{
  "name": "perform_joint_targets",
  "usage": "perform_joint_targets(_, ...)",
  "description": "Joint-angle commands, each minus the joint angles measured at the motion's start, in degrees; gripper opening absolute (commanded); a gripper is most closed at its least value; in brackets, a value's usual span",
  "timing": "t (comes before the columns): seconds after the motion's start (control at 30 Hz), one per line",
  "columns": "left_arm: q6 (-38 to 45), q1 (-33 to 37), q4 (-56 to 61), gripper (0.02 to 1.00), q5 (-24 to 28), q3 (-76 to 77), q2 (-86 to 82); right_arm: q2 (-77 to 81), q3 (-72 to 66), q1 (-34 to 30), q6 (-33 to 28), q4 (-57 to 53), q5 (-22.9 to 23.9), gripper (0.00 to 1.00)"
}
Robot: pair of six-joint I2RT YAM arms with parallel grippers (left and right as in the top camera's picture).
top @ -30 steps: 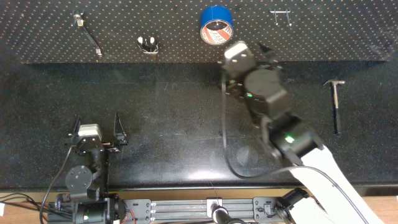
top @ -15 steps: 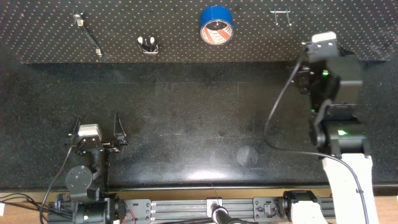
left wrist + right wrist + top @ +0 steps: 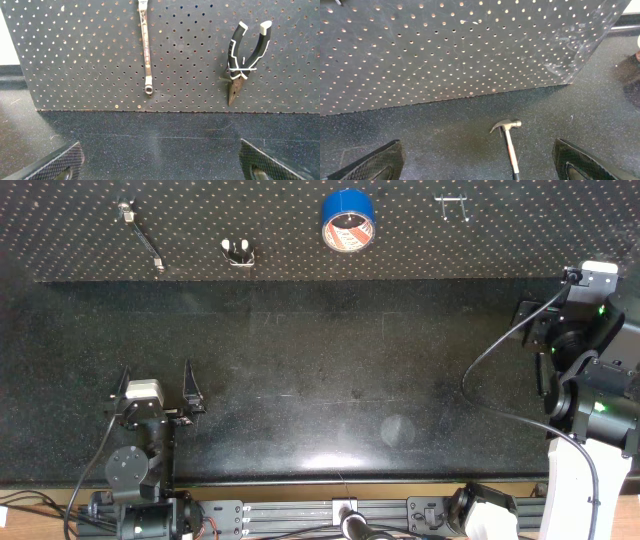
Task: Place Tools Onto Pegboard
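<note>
Black speckled worktop, matt, marked with fine pale scratches and a dull round smudge towards its front edge. Soft sheen over its front part. Past the worktop's far left corner, plain white wall. Along the worktop's front edge, a tan strip.

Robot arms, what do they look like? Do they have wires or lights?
Both arms are mostly black with round joints. The right arm has a white lower part, green lights and a black cable looping beside it. The left arm carries a pale block. The fingers have a woven grey-black pattern.
</note>
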Motion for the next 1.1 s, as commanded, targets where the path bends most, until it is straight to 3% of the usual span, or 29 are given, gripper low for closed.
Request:
perform_joint_targets(0.03, -0.1, 0.2, -0.5, 0.993, 0.6, 0.0, -0.5, -0.7, 0.1, -0.3, 1.0, -0.1, -1.0, 0.956)
perform_joint_targets(0.23, -0.1, 0.2, -0.5, 0.996, 0.6, 0.0, -0.5, -0.5, 0.1, -0.3, 0.2, -3.5, 1.0, 0.956)
perform_joint_targets(0.43, -0.1, 0.2, -0.5, 0.996, 0.6, 0.0, -0.5, -0.4, 0.1, -0.3, -0.5, -4.2, 12.2, 0.956)
perform_joint_targets(0.67, -0.1, 0.2, -0.5, 0.996, 0.6, 0.0, -0.5, 2.2, 0.1, -1.3, -16.0, -6.2, 12.3, 0.956)
perform_joint_targets(0.73, -0.1, 0.2, -0.5, 0.993, 0.6, 0.0, -0.5, 4.9, 0.1, -3.6, -18.2, -7.3, 11.6, 0.958)
perform_joint_targets(0.93, -0.1, 0.2, -0.5, 0.996, 0.6, 0.0, -0.5, 11.3, 0.1, -17.2, -26.5, -10.8, 2.5, 0.982)
perform_joint_targets(1.1, -0.1, 0.2, -0.5, 0.996, 0.6, 0.0, -0.5, 14.8, 0.1, -24.3, -39.8, -16.5, -2.7, 0.976)
